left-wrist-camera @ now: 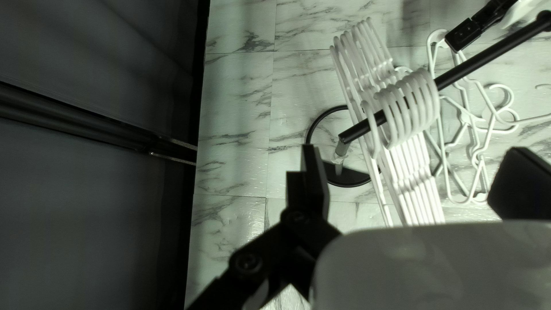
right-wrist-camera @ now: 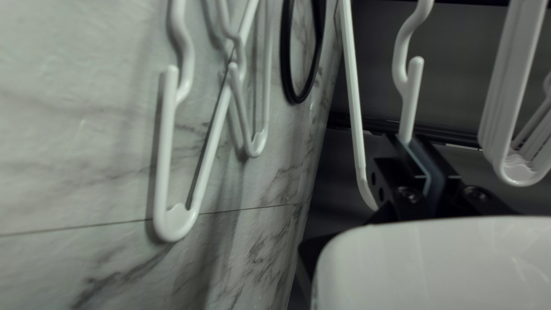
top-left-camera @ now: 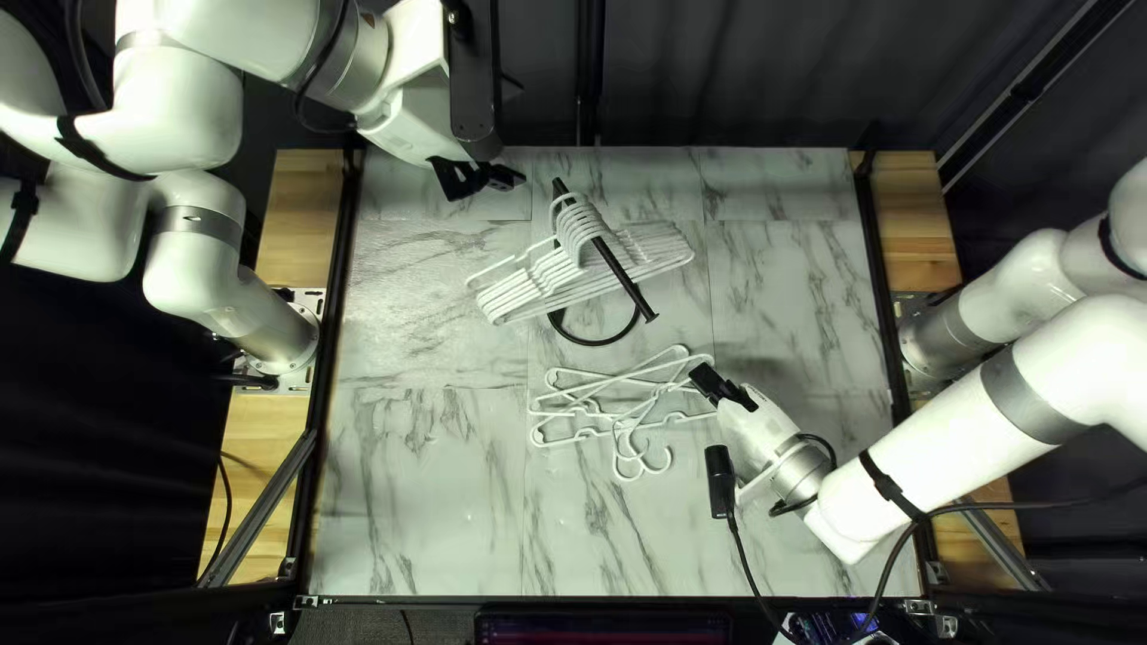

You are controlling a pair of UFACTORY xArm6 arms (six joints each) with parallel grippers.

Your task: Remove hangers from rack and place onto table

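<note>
Right wrist view nearest — hangers (right-wrist-camera: 165, 138) shared

no readable text, labels, brands, numbers or signs in top left view, left wrist view or right wrist view.

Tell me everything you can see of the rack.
The rack is black and looks like metal: a slim, straight bar with a flared end, raised on a short post, greyish near the top, above a round, ring-edged base. It stands near the middle of the marble-patterned table, base flat on it. White plastic-looking hangers hang bunched, hooks over the bar.
</note>
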